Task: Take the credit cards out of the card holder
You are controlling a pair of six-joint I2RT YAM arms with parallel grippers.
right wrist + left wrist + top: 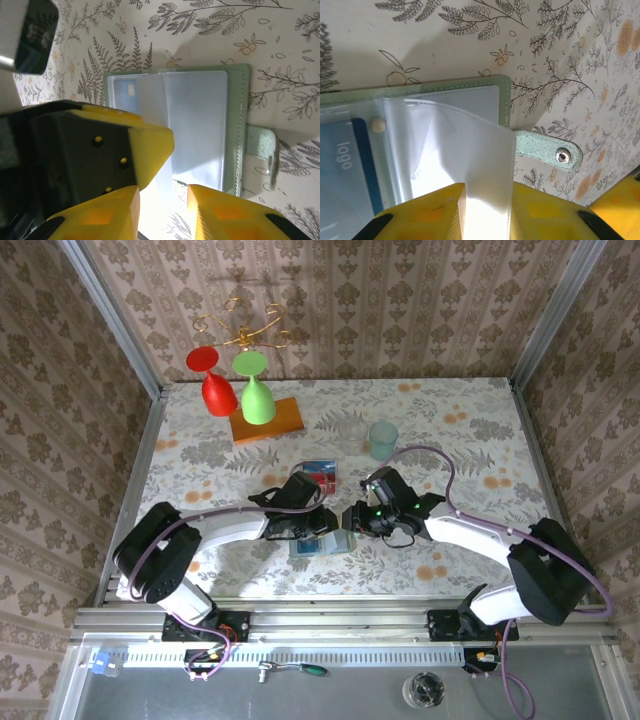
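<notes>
Though hold uncertain, left gripper [487,212] and right gripper [162,202], jaws slightly apart around clear sleeves [470,150] of card holder [243,125].

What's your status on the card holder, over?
Left fingers apart, clear sleeve between them. Right fingers apart too. Card holder open flat, blue card in a pocket. Both pairs crowded together over it.
</notes>
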